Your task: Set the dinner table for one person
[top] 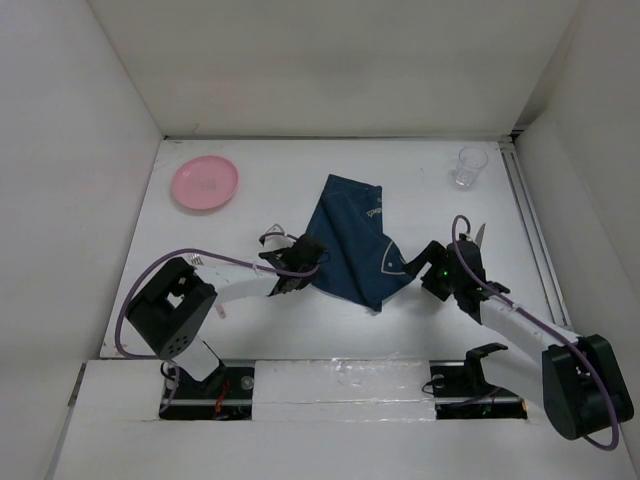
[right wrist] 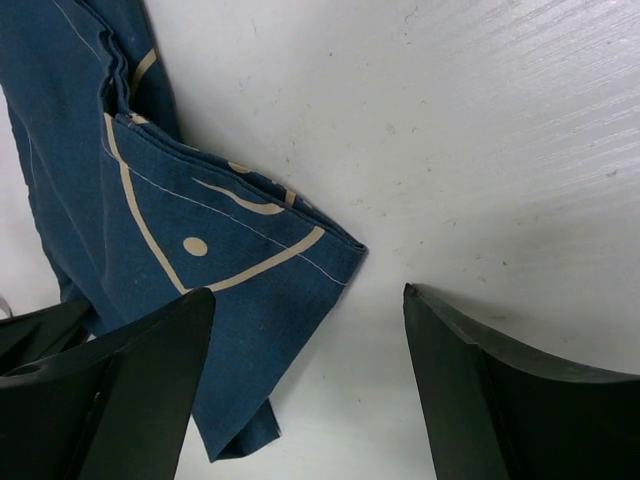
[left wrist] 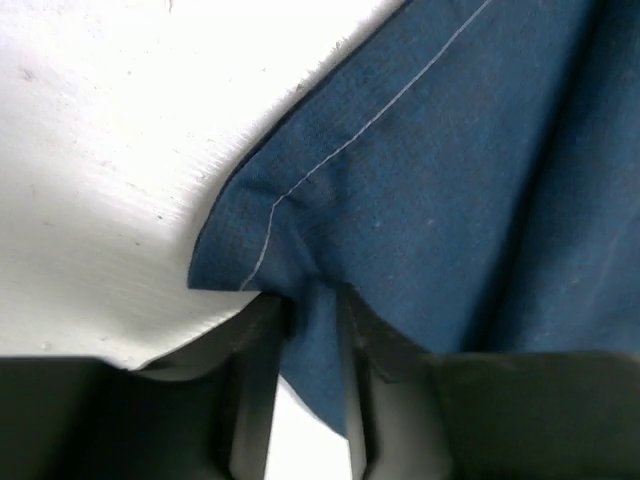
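– Dinner table (top: 300,160): where is it, and how does it handle?
– It's the white top filling the walled bay, under everything. Rigid and fixed, so nothing to grab. It's just the surface to lay things on.
– So what gets gripped?
– Blue placemat (top: 352,240), crumpled mid-table between the arms. Looks soft, light and limp, so it'll sag and fold. Best taken at stitched corners, one per arm, then pulled flat.
– Jaws?
– Left gripper (left wrist: 312,305) is pinched onto a fold by the mat's near-left hemmed corner, cloth squeezed between both fingers (left wrist: 255,350). Right gripper (right wrist: 308,295) has its jaws wide apart, holding nothing. The printed corner lies flat between them.
– What does each view add?
– Top view gives layout only: pink plate (top: 205,183) far left, clear cup (top: 468,167) far right, both well apart from the mat. The pinch is unreadable there. The wrist views show cloth against fingers but no plate or cup.
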